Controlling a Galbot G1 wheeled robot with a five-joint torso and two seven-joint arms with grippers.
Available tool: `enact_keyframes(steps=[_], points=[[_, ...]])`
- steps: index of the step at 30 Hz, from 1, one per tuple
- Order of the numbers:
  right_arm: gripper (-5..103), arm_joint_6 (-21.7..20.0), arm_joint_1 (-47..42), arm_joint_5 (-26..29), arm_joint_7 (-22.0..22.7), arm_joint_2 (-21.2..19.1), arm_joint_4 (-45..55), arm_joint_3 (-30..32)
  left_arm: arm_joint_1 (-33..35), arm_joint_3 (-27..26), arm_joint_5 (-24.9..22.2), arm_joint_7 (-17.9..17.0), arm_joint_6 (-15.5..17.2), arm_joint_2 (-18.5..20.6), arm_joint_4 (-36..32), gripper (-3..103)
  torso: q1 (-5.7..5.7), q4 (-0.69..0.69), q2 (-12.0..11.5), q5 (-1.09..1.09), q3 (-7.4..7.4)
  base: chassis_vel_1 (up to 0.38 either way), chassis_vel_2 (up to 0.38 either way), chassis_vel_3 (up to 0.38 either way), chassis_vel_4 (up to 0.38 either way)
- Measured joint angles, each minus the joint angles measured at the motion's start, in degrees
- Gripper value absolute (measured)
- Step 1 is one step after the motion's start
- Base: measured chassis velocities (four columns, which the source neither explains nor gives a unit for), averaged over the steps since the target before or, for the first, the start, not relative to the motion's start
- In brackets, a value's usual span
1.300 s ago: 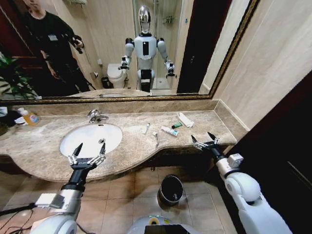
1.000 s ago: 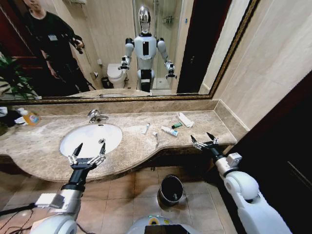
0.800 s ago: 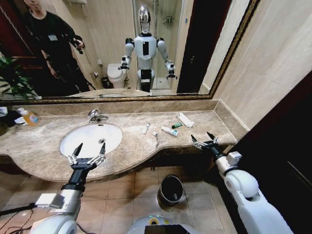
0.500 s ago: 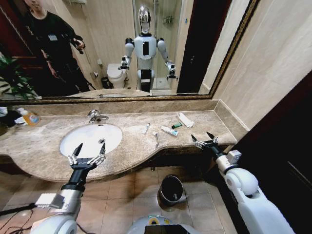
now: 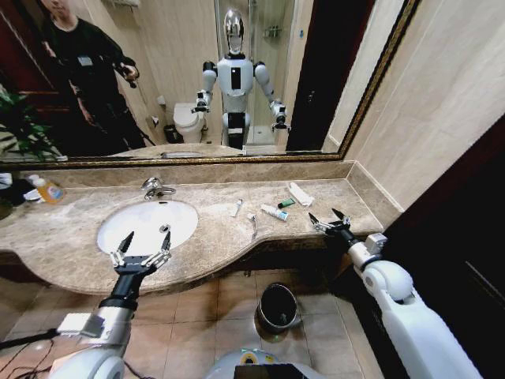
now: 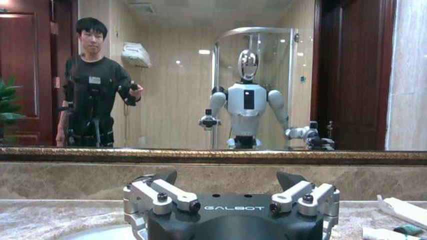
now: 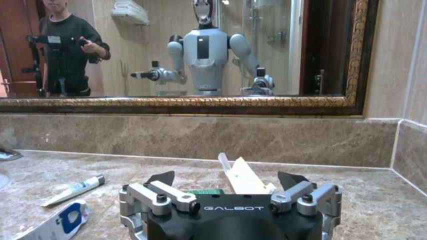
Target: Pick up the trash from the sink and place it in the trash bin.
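The white oval sink (image 5: 147, 223) sits in the marble counter, and nothing lies in its basin. The trash lies on the counter to its right: a white folded wrapper (image 5: 300, 193) (image 7: 240, 175), a tiny green packet (image 5: 286, 203) (image 7: 203, 191), a white-and-green tube (image 5: 274, 212) (image 7: 57, 222), a white toothbrush (image 5: 252, 221) and a small white tube (image 5: 237, 208) (image 7: 73, 190). My right gripper (image 5: 330, 223) (image 7: 227, 180) hangs open at the counter's front right edge, just short of the wrapper. Over the sink's front rim my left gripper (image 5: 142, 251) (image 6: 227, 180) is open and empty. The black trash bin (image 5: 277, 306) stands on the floor below.
A chrome tap (image 5: 154, 188) stands behind the sink. A clear bottle with an orange label (image 5: 49, 189) is at the counter's far left. A mirror (image 5: 197, 79) backs the counter and a tiled wall (image 5: 442, 110) closes the right end.
My right gripper has crept a little forward toward the white wrapper. The left arm and the litter have not moved.
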Motion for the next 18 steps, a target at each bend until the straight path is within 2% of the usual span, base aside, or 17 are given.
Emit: enact_keyframes(steps=[18], points=[[100, -0.50, 14.71, -0.03, -1.32, -1.13, -14.15, -6.68, 0.00, 0.00, 0.00, 0.00, 0.00, 0.00, 0.00, 100, 0.00, 0.00, 0.00, 0.00, 0.00, 0.000, 0.000, 0.000, 0.000]])
